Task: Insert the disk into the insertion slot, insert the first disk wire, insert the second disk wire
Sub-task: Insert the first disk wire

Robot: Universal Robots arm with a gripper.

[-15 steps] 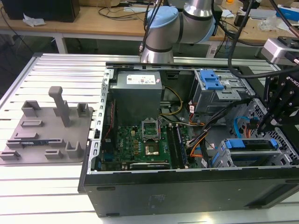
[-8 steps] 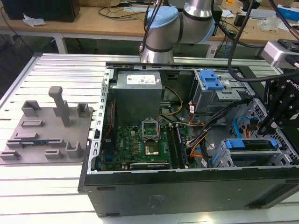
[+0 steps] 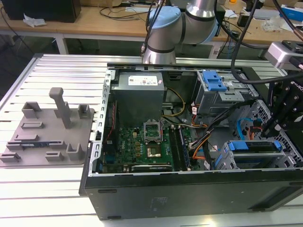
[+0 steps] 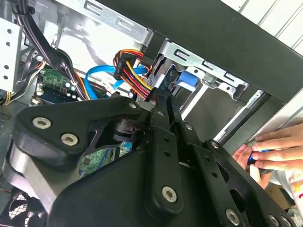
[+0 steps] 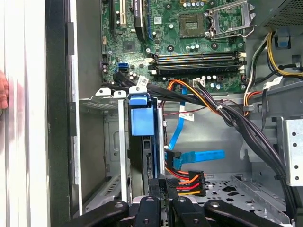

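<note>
Black links of the gripper [image 5: 162, 190] hang inside the open computer case [image 3: 189, 194], right at the end of the disk [image 5: 142, 120]. The gripper is nearly closed. The disk, in its bright blue frame, sits in the insertion slot [image 5: 111, 137], the low grey cage in the case's near corner on the exterior view's right.

Just beside the gripper, a black power connector [image 5: 189, 182] with orange, red and yellow wires hangs loose near the disk's end, not joined to it. A flat blue data cable [image 5: 203, 155] ends in a plug next to it. A bundle of black cables [image 5: 227, 113] crosses between the slot and the green motherboard [image 5: 189, 28]. A person's hand [image 4: 277, 151] rests outside the case wall.

Along the case's far edge stand a taller cage with a blue latch piece [image 3: 213, 82] and the grey power supply [image 3: 139, 90], whose white label is too small to read.

The case lies on a slotted aluminium table [image 3: 57, 66]. A grey fixture plate [image 3: 47, 135] sits near the table's edge on the exterior view's left. Wooden benches [image 3: 94, 23] strewn with cables stand behind.
</note>
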